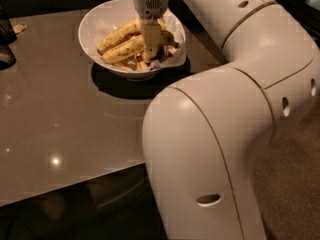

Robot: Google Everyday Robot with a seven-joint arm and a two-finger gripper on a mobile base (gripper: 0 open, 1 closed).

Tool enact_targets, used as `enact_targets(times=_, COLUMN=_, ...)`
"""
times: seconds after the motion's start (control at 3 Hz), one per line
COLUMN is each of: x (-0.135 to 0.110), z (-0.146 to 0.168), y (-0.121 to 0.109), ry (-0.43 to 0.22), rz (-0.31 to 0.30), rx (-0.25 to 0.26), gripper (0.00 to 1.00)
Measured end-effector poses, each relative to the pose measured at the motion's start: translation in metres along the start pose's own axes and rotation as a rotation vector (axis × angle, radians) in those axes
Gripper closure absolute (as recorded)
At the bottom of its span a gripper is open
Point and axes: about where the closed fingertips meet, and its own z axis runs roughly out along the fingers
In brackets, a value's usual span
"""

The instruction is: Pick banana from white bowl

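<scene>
- The robot's arm [210, 149] fills the near right: a big white elbow shell, cut off by the lower edge. It hides the near right corner of the counter.
- Right of the arm lies a strip of brownish carpet [297, 184], partly covered by the shell and cut off at the border.
- The counter [60, 114] is a glossy grey-brown top with small light reflections on it. Below its near edge all is dark, and nothing there can be made out.
- The white bowl [95, 24] stands on the far part of the counter, with a dark shadow under its near side. Its far rim is partly behind the arm's wrist.
- Crumpled white paper [176, 56] lines the bowl and pokes over its right rim.
- Two spotted yellow bananas [120, 49] lie side by side in the bowl, slanting up toward the right. Their right ends are partly hidden behind the claw. Smaller dark and pale bits beneath them are too muddled to name.
- The claw [151, 51] is down inside the bowl at the right ends of the bananas, hanging from a white wrist housing [151, 4] with a small grille. Whether it is spread, pressed together or pinching a banana, I cannot tell.
- At the far left edge, a dark object [6, 41] is cut off, and I cannot identify it.
</scene>
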Motion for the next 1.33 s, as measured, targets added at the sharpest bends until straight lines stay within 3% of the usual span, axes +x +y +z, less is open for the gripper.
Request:
enact_targets(times=0.33, x=0.0000, z=0.0000, y=0.0000, ry=0.000, rz=0.000, rx=0.000, gripper=0.81)
enact_targets(times=1.33, x=0.0000, z=0.0001, y=0.0000, ry=0.000, rz=0.000, rx=0.000, gripper=0.12)
